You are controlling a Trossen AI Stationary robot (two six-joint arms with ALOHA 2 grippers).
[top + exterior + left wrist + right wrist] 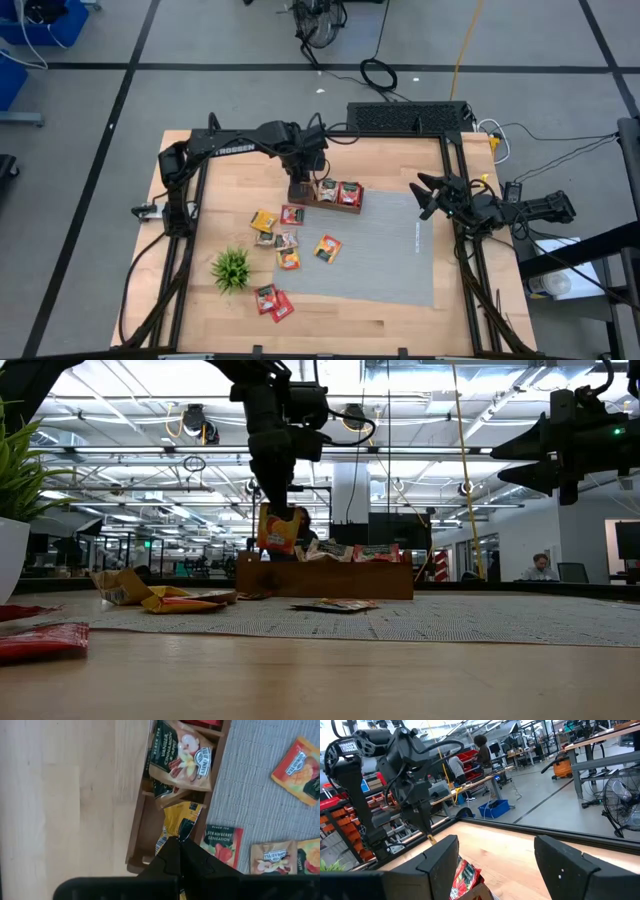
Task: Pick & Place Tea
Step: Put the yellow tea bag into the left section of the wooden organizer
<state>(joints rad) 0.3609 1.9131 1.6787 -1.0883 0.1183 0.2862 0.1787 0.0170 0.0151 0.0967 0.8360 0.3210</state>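
Tea: a yellow-orange square tea-bag packet [279, 530] is pinched by its top edge in the left gripper [281, 512], jaws pressed tight on it, hanging above the left end of the low brown wooden tray [325, 579] w/ the packet's bottom down at the tray's rim. Left wrist view shows the same packet [179, 822] dangling past the closed fingertips [167, 860], over the tray's end compartment [137, 842]. In the tray's next slot, a brown vanilla-label packet [182, 757] leans tilted; more red packets [349, 193] stand further along toward the tray's far end.

Loose tea lies on and beside the grey woven mat [395, 250] near the tray: a red strawberry packet [292, 214] just in front of the tray, a yellow one [264, 220] beside that, a brown one [287, 240] and two orange ones [327, 248] a bit further out. Two red packets [273, 301] sit well apart from the tray on the bare light wooden table [480, 310], near the small green plant in its white pot [231, 267].

Right gripper [428, 195] hangs high off to the tray's right, well clear of it, jaws spread wide, nothing between them. People show in the room behind the tray, far off.
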